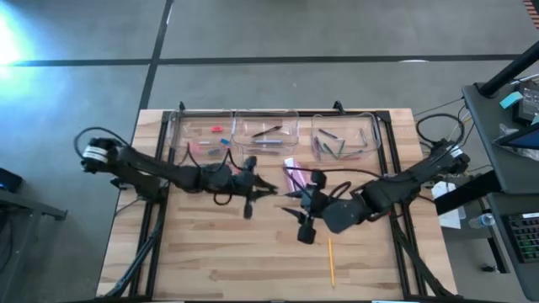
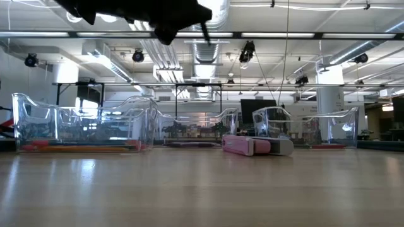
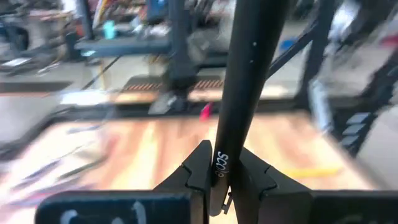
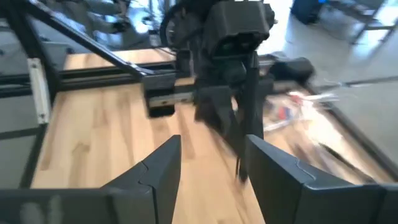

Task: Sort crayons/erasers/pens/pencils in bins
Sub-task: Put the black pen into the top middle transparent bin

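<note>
My left gripper point(image 1: 263, 188) is over the middle of the table, shut on a black pen point(image 3: 245, 81); it also shows at the top of the low view point(image 2: 170, 19). My right gripper point(image 1: 300, 215) is just to its right, open and empty, its fingers point(image 4: 155, 174) pointing at the left gripper point(image 4: 227, 93). Three clear bins point(image 1: 200, 133) point(image 1: 268, 133) point(image 1: 344, 136) stand in a row at the far edge, holding crayons, dark pens and pencils. A pink eraser point(image 2: 243, 145) lies flat on the table in front of them point(image 1: 292, 172). A yellow pencil point(image 1: 331, 261) lies near the front edge. My left gripper pinches the black pen between its two fingers point(image 3: 202, 168), on the barrel by its white lettering point(image 3: 221, 163). The long rest of the pen runs on past the fingertips. The pen is lifted clear of the table; in the right wrist view it hangs below the gripper point(image 4: 241, 149).
A white block point(image 2: 281, 147) lies beside the pink eraser. Black frame rails point(image 1: 152, 210) run along the table's left and right sides. Bare wood point(image 1: 219, 261) lies between the grippers and the near edge.
</note>
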